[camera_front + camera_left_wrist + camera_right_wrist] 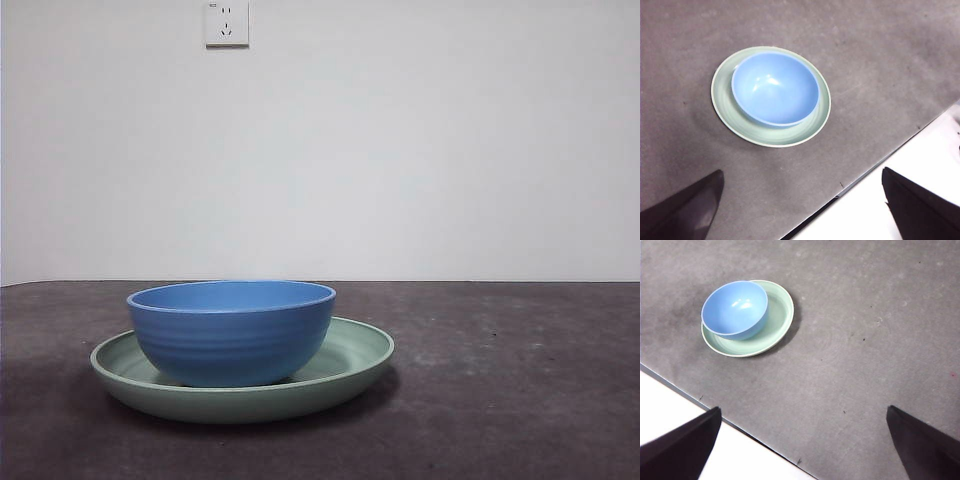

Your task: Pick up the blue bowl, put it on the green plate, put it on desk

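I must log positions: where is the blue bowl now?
The blue bowl stands upright inside the green plate on the desk, left of centre in the front view, below the wall socket; neither pincer touches it.

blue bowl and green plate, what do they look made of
Blue bowl: likely moulded plastic or melamine, matte, with faint ridges on its wall and soft inside highlights. Green plate: seemingly the same matte material, uniform pale colour, smooth raised rim. Ceramic cannot be ruled out.

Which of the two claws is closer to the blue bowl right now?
Left, by a hedged judgement: the blue bowl fills more of the left gripper camera's picture. The right gripper sees it smaller. Both hang open, high, clear of it.
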Robot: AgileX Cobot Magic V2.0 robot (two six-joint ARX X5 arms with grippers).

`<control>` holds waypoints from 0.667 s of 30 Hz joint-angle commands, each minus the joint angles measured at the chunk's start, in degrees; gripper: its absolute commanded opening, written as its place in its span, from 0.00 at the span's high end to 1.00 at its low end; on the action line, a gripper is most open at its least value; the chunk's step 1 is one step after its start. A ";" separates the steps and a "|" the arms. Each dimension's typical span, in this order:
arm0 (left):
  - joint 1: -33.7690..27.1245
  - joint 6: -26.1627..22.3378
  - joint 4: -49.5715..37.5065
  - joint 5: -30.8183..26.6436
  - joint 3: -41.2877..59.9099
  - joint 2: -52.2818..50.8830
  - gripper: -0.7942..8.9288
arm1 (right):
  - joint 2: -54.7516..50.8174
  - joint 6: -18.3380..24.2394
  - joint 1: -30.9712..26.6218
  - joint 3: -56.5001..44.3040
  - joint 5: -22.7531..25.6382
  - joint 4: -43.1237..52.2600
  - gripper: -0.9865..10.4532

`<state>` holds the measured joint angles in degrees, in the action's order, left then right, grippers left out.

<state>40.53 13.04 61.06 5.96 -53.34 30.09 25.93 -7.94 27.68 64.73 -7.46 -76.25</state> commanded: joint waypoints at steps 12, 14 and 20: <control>0.35 -1.40 -0.74 -0.22 0.42 0.28 0.90 | 0.11 -1.75 0.31 0.85 -0.11 0.00 0.90; 0.35 -1.40 -0.74 -0.22 0.42 0.28 0.90 | 0.11 -2.16 0.31 0.85 -0.02 0.44 0.90; 0.35 -1.40 -0.74 -0.22 0.42 0.28 0.90 | 0.11 -2.10 0.33 0.85 0.02 0.48 0.90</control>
<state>40.53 12.56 61.04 5.93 -52.49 30.09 25.87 -9.32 27.68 64.73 -7.49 -76.27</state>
